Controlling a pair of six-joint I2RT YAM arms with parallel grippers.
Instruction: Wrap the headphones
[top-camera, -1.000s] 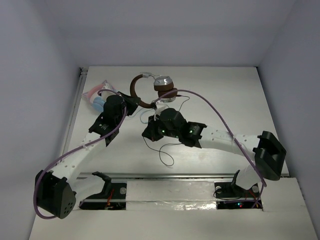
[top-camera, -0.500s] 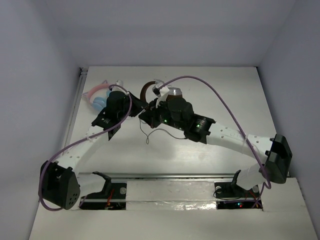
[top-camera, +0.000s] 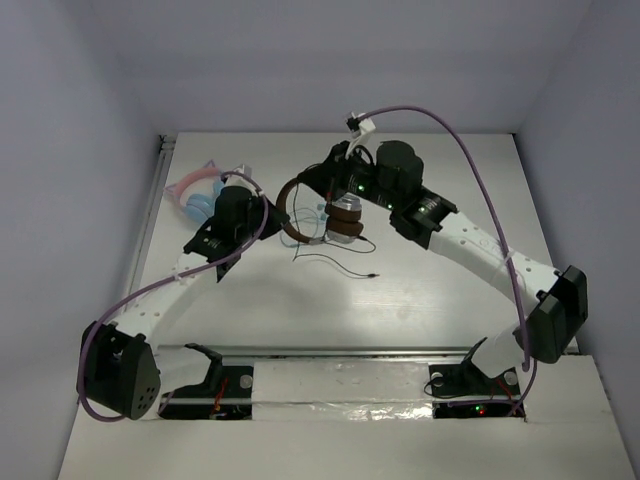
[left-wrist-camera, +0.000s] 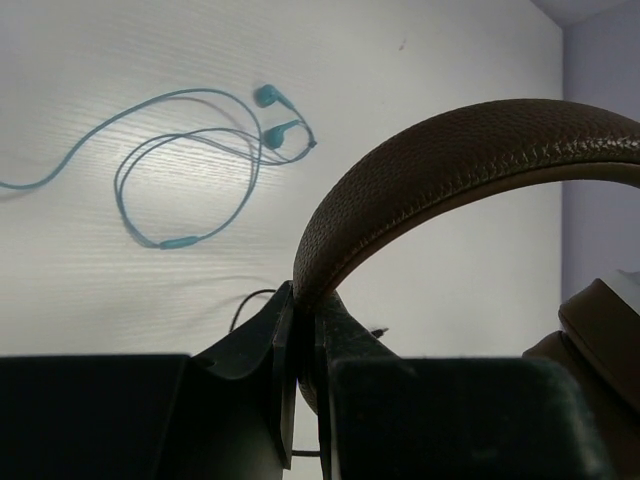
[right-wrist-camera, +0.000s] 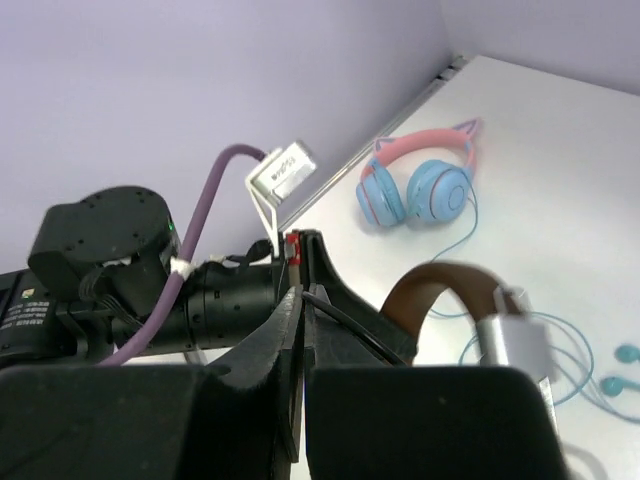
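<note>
Headphones (top-camera: 330, 215), likely light yet springy, are being held just toward eleven o'clock from the middle of the tabletop (top-camera: 450, 330), the left pincer (left-wrist-camera: 300, 330) clenching their stiff brown headband (left-wrist-camera: 450, 160), the soundest hold, while the right pincer (right-wrist-camera: 300, 300) at twelve o'clock is pinching the limp, snag-prone thin black cable (top-camera: 340, 265).

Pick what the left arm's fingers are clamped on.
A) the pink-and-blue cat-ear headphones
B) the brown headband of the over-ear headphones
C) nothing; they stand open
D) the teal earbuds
B: in the left wrist view the left arm's fingers pinch the brown headband between them, while the teal earbuds lie apart, beyond the grip.
</note>
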